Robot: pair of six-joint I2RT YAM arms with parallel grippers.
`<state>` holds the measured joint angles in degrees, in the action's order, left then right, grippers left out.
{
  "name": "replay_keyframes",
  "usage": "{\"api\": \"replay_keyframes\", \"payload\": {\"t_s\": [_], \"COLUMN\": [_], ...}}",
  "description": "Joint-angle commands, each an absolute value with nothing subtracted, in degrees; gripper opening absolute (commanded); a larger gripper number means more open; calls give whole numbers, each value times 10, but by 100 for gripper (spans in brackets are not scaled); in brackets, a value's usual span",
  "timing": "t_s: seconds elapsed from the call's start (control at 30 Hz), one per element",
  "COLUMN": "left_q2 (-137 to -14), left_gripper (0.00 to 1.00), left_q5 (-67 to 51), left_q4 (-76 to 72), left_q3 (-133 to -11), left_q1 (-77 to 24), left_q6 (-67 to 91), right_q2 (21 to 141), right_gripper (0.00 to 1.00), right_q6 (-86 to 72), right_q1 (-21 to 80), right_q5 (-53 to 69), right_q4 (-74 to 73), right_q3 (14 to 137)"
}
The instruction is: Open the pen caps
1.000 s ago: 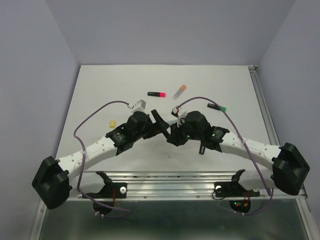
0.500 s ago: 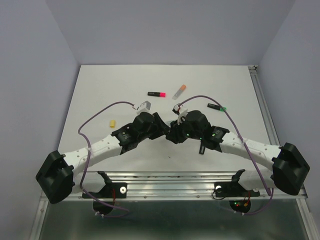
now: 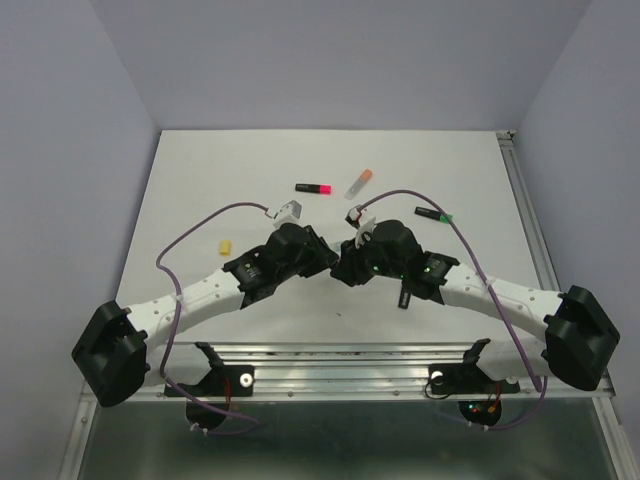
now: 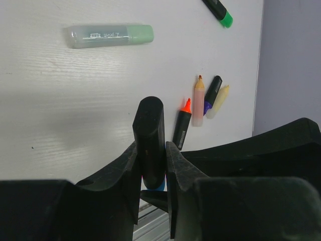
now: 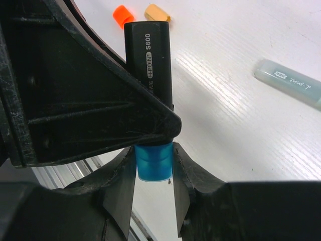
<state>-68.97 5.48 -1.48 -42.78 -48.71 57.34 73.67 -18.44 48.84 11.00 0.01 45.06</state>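
Left pincer (image 4: 150, 168) is clamped tight on the smooth black plastic barrel (image 4: 149, 125) of a stubby highlighter. The right pincer (image 5: 153, 170) has its jaws pinched on that pen's glossy blue cap (image 5: 153, 161), which looks seated on the barrel's end, mid-counter. On the white wood-grain counter (image 4: 75, 100), a frosted pale-green pen (image 4: 110, 36) lies at 11 o'clock from the barrel. A loose orange cap (image 5: 122, 13) and a peach cap (image 5: 157, 12) sit at 12 o'clock in the right wrist view.

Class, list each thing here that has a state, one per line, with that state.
left gripper, shut on black barrel
right gripper, shut on blue cap
blue cap, on the barrel
orange-tipped pen, uncapped, lying flat
pale green pen, capped, lying flat
orange cap, off, lying loose
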Motion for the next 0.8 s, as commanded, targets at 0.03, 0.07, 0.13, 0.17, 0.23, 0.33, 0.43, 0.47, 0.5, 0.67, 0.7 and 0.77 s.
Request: {"api": "replay_keyframes", "payload": {"t_s": [0.03, 0.07, 0.13, 0.17, 0.23, 0.33, 0.43, 0.47, 0.5, 0.67, 0.7, 0.77], "left_q2": [-671, -668, -661, -661, -661, -667, -667, -666, -665, -655, -652, -643], "left_gripper": [0, 0, 0, 0, 0, 0, 0, 0, 0, 0, 0, 0], "left_q5": [86, 90, 93, 94, 98, 98, 102, 104, 106, 143, 155, 194], "left_q4": [-26, -26, -28, -26, -25, -25, -24, -23, -23, -3, -1, 38], "left_q3": [-439, -439, -438, -439, -439, -442, -444, -445, -446, -463, -468, -486], "left_q1": [-491, -491, -491, -491, -492, -492, -492, -492, -492, -491, -485, -467], "left_q6": [587, 590, 595, 597, 598, 598, 599, 599, 602, 599, 596, 585], "right_q2": [738, 742, 746, 749, 756, 761, 762, 764, 765, 767, 766, 756], "right_gripper": [33, 41, 43, 44, 45, 45, 41, 42, 42, 32, 23, 1], "right_q6": [-188, -186, -180, -178, -175, -171, -171, -171, -171, -172, -173, -177], "right_q1": [497, 497, 499, 500, 502, 506, 507, 507, 508, 510, 511, 512], "right_q5": [133, 130, 130, 133, 148, 145, 132, 131, 127, 98, 92, 78], "right_q4": [33, 30, 26, 25, 28, 27, 18, 13, 11, -17, -25, -54], "right_q3": [490, 491, 494, 495, 496, 497, 501, 502, 502, 499, 498, 489]}}
